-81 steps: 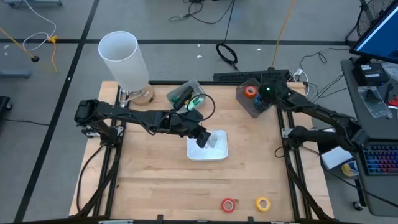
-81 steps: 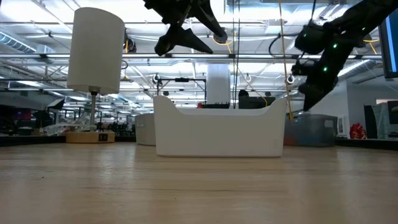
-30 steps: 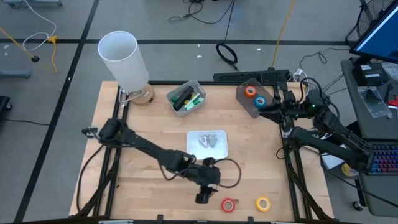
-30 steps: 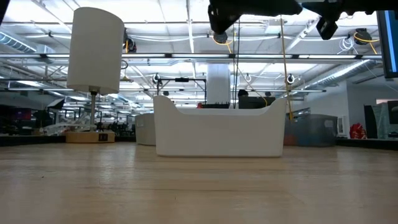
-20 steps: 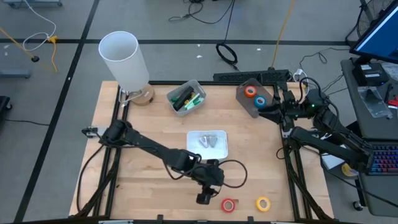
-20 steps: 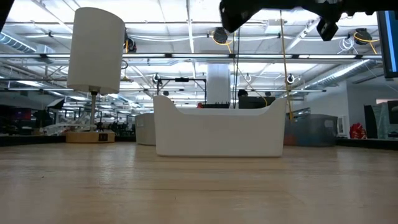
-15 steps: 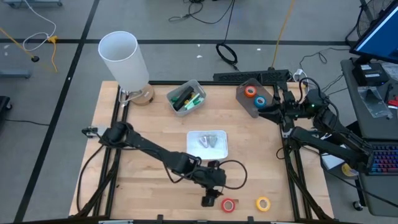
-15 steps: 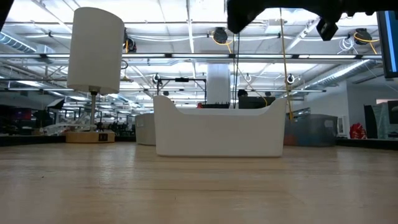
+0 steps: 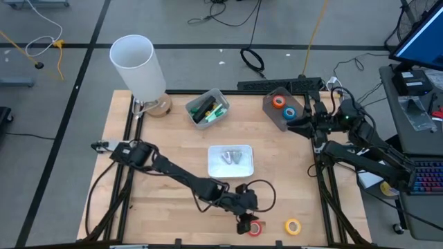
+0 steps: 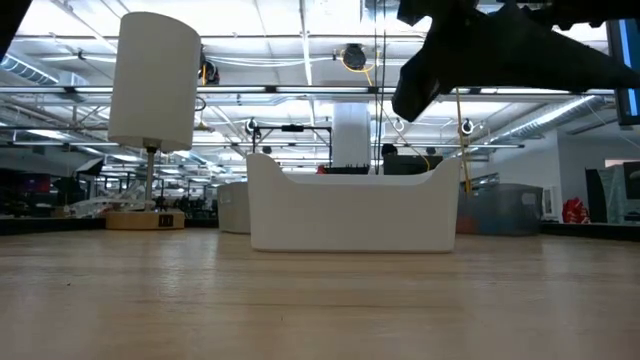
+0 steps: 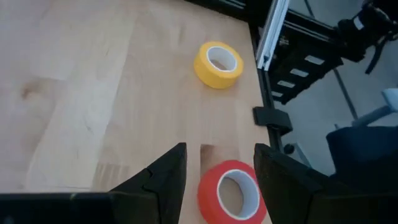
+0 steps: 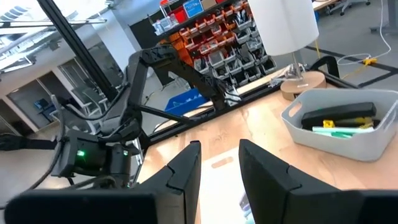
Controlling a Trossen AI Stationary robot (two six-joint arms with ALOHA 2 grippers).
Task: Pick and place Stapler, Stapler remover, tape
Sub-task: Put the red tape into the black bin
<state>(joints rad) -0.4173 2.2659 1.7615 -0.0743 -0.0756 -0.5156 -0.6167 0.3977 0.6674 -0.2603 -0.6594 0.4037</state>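
Left pincer [image 11: 217,171], fingers apart, hovers over the red tape [image 11: 231,191]; yellow tape [image 11: 217,64] at its 3 o'clock. Right pincer [image 12: 219,163] apart, empty.

The left claw [image 9: 246,225] has swung from the white tray [image 9: 231,171] (mid-table) to the red tape [image 9: 255,228].

Both arms are matte black, built of slim jointed links with black cable looping loose near the left tool [image 9: 245,225], whose two fingers [image 11: 163,180] are broad dark wedges; a small green light glows on the right arm [image 9: 344,119].
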